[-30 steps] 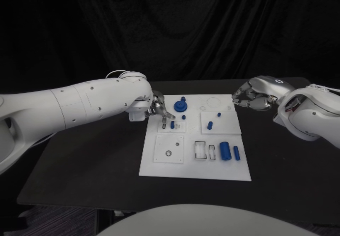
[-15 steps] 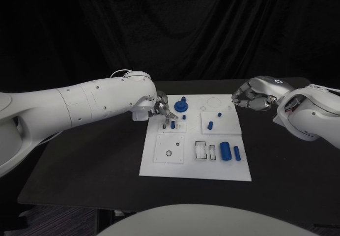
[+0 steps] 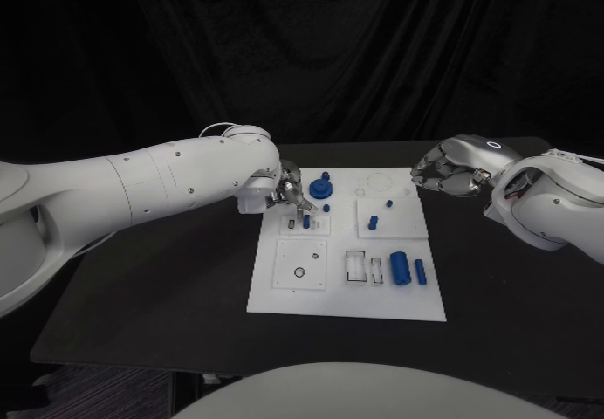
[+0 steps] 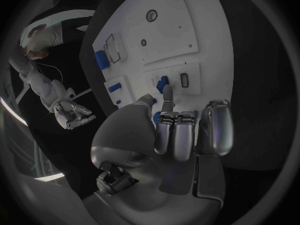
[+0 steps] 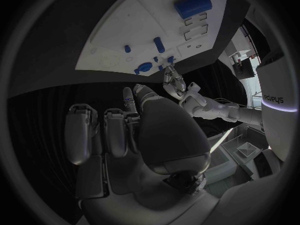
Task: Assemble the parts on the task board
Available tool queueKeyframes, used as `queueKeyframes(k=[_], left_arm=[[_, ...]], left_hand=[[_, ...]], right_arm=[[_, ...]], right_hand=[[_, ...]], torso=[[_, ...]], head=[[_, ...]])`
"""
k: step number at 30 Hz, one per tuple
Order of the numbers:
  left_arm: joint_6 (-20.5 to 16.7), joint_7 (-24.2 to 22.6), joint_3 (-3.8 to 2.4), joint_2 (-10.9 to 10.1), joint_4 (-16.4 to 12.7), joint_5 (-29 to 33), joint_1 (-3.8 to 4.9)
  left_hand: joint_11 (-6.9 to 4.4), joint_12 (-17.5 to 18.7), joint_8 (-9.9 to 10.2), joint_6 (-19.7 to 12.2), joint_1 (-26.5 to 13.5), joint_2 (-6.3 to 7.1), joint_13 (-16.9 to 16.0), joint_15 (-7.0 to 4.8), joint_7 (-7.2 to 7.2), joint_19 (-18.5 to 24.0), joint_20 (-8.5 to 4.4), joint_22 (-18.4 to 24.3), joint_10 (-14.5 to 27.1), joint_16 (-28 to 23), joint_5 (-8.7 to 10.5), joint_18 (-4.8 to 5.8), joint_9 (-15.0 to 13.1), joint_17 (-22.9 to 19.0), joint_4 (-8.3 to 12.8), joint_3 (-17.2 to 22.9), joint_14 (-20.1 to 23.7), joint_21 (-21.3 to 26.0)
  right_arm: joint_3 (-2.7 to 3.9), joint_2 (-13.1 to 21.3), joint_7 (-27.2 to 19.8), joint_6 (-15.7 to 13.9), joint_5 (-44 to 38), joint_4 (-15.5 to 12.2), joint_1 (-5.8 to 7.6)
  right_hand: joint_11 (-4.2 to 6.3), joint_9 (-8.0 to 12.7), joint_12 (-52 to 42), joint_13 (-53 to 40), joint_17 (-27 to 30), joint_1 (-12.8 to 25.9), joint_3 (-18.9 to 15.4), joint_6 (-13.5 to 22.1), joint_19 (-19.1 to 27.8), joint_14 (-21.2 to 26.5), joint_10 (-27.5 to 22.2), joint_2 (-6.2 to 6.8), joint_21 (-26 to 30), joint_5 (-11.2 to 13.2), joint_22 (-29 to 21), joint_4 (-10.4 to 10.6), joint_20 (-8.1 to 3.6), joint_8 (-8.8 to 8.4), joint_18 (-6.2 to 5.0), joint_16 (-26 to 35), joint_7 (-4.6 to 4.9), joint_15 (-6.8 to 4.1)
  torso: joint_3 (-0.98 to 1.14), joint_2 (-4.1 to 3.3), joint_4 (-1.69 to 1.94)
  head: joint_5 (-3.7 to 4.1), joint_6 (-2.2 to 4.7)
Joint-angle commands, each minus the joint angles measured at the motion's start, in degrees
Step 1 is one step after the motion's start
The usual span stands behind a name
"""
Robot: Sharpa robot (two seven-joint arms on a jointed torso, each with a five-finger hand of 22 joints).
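Note:
The white task board (image 3: 346, 284) lies mid-table, and my left hand (image 3: 284, 195) hangs over its far left part. Its fingers (image 4: 167, 92) point down beside a blue peg (image 3: 306, 222) standing in a small block. The peg (image 4: 162, 84) sits just past the fingertips, and I see nothing in the hand. A round blue part (image 3: 322, 185) stands just right of it. My right hand (image 3: 447, 173) hovers off the board's far right corner, fingers curled in on nothing. A big blue cylinder (image 3: 399, 267) and a slim blue piece (image 3: 419, 272) lie near the board's right edge.
More blue pegs (image 3: 374, 223) stand on the board's right half, and open slots (image 3: 356, 266) lie left of the cylinder. Black table (image 3: 151, 288) surrounds the board on both sides. A dark curtain closes the back.
My left hand and arm have edged slightly right, toward the round blue part. The right hand and the parts have stayed put.

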State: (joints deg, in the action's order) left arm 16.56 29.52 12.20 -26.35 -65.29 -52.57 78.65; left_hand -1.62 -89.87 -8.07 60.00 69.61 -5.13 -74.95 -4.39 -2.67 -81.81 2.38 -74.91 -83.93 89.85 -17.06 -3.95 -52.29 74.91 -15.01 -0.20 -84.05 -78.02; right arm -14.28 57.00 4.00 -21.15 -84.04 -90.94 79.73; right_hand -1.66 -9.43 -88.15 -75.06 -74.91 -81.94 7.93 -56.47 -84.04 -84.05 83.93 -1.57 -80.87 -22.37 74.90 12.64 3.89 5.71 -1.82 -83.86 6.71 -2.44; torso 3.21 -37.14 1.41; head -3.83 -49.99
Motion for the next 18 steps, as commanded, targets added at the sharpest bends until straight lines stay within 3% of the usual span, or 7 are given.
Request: queueKeyframes(k=[1,4,18], left_arm=[[0.9,-0.8,-0.05,0.2,0.1,0.4,-0.07],[0.9,-0.9,-0.05,0.3,0.1,0.4,-0.09],[1.8,-0.4,-0.05,0.7,0.5,0.5,-0.31]], left_hand=[[0.46,-0.1,0.2,0.3,0.6,0.08,-15.0,0.46,-0.08,0.3,0.13,-6.1,-6.1,0.1,-0.57,0.25,0.1,15.1,0.1,0.4,-5.9,0.4],[0.44,-0.1,0.3,0.3,0.9,0.11,-15.0,0.46,-0.06,0.3,0.13,-6.2,-6.1,0.1,-1.42,0.27,0.2,15.1,0.2,0.7,-5.9,0.4],[0.43,-0.1,0.4,0.4,1.1,0.14,-15.0,0.45,-0.03,0.2,0.13,-6.2,-6.1,0.1,-1.96,0.27,0.3,15.1,0.3,1.0,-5.9,0.4]], right_arm=[[0.04,0.1,1.0,0.4,-0.1,-0.1,-0.13],[0.04,0.1,1.0,0.4,-0.1,-0.1,-0.13],[0.04,-0.2,0.9,0.6,-0.1,0.0,-0.13]], right_hand=[[-0.40,0.1,0.4,-11.5,-6.2,-0.4,0.2,-0.4,-2.0,-3.9,3.4,0.09,0.4,-0.3,11.8,0.0,0.19,-0.24,-0.61,0.2,0.08,0.35],[-0.40,0.1,0.4,-11.5,-6.2,-0.4,0.2,-0.4,-2.0,-3.9,3.4,0.09,0.4,-0.3,11.8,0.0,0.19,-0.24,-0.61,0.2,0.08,0.35],[-0.40,0.1,0.4,-11.5,-6.2,-0.4,0.2,-0.4,-2.0,-3.9,3.4,0.09,0.4,-0.3,11.8,0.0,0.19,-0.24,-0.61,0.2,0.08,0.35]], torso=[[0.00,-0.03,-0.05],[0.01,-0.04,-0.05],[-0.02,0.03,0.06]], head=[[-0.09,-0.01],[-0.11,-0.01],[0.03,-0.01]])
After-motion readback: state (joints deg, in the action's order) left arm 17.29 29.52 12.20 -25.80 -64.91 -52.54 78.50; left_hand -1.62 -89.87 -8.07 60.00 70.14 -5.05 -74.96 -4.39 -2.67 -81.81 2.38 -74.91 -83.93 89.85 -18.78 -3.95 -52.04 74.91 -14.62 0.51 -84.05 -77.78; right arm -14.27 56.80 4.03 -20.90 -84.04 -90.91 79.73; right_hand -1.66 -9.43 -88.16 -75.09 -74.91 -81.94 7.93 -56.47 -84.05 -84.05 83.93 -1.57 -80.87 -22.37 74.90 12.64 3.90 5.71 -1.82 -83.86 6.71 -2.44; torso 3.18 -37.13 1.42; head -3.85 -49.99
